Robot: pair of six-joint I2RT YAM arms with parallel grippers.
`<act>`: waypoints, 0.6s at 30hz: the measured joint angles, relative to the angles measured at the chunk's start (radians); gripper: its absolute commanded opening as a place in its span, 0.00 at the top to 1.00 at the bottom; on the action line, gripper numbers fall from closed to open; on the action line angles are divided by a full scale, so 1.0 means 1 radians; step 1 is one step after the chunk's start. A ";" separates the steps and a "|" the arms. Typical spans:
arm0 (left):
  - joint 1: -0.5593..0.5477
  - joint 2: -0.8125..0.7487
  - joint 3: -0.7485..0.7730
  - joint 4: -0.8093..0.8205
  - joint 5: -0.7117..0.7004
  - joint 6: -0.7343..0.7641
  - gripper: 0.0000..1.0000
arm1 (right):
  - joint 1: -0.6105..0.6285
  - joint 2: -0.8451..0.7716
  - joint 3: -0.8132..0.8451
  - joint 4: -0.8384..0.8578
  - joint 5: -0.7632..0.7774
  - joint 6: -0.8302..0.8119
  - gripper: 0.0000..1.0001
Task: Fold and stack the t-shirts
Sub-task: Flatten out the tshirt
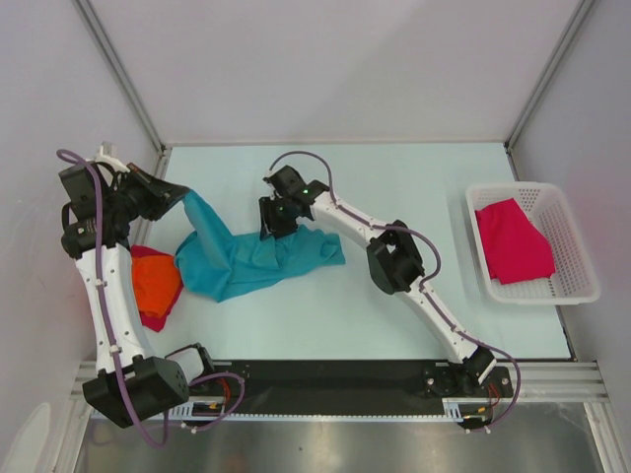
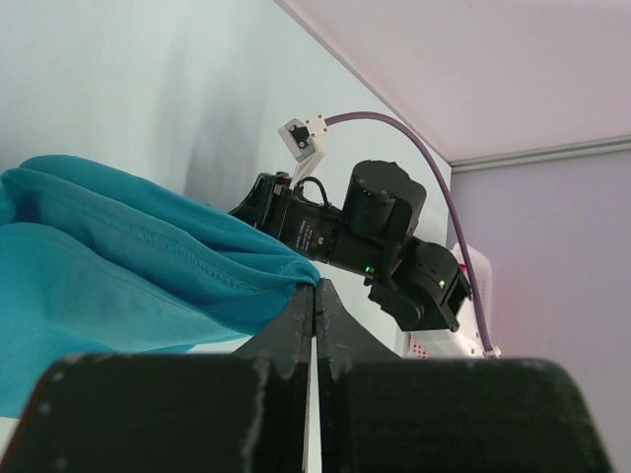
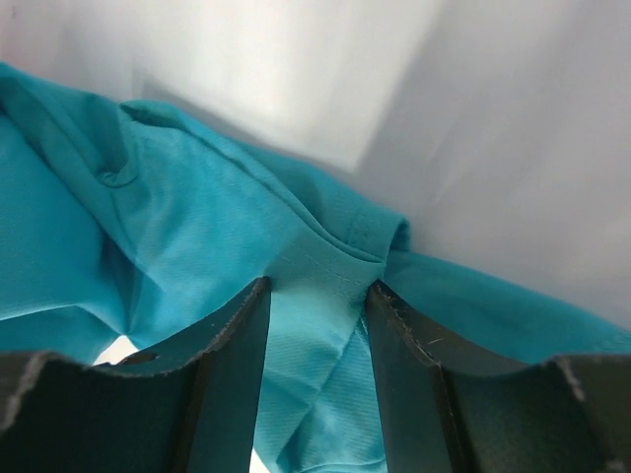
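Top view: the left tool [image 1: 182, 197] is clenched on a corner of the teal t-shirt [image 1: 242, 261], which sprawls unfolded on the bench [image 1: 394, 177] and reaches beneath the right tool [image 1: 276, 222]. On the near side of the left tool, an orange t-shirt [image 1: 158, 281] on a dark red t-shirt [image 1: 150, 320] looks already stacked. A magenta t-shirt [image 1: 513, 241] waits in the basket [image 1: 577, 246], well beyond the right tool.

Left wrist: the teal hem is pinched.

Right wrist: jaws released, straddling a teal ridge.

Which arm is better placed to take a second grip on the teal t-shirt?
Right. The right hand stands open with cloth of the teal t-shirt between its fingers, while the left hand is shut on the shirt's edge.
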 measured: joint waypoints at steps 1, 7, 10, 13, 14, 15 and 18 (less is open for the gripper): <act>0.000 0.000 0.000 0.000 -0.001 0.000 1.00 | 0.004 0.000 0.000 0.005 -0.005 0.003 0.53; 0.000 0.000 0.000 0.000 -0.002 0.000 1.00 | 0.018 0.010 0.002 0.023 -0.023 0.018 0.62; 0.000 0.000 -0.003 0.002 -0.002 0.000 1.00 | 0.020 0.014 0.002 0.027 -0.026 0.021 0.83; 0.000 0.000 -0.008 0.006 -0.002 0.000 1.00 | 0.020 0.015 0.002 0.028 -0.026 0.023 1.00; 0.000 0.000 -0.009 0.006 -0.002 0.000 1.00 | 0.020 0.015 0.002 0.030 -0.026 0.023 1.00; 0.000 0.000 -0.009 0.006 -0.002 0.000 1.00 | 0.020 0.015 0.002 0.031 -0.026 0.023 1.00; 0.000 0.000 -0.010 0.007 -0.002 0.000 1.00 | 0.020 0.015 0.002 0.030 -0.025 0.023 1.00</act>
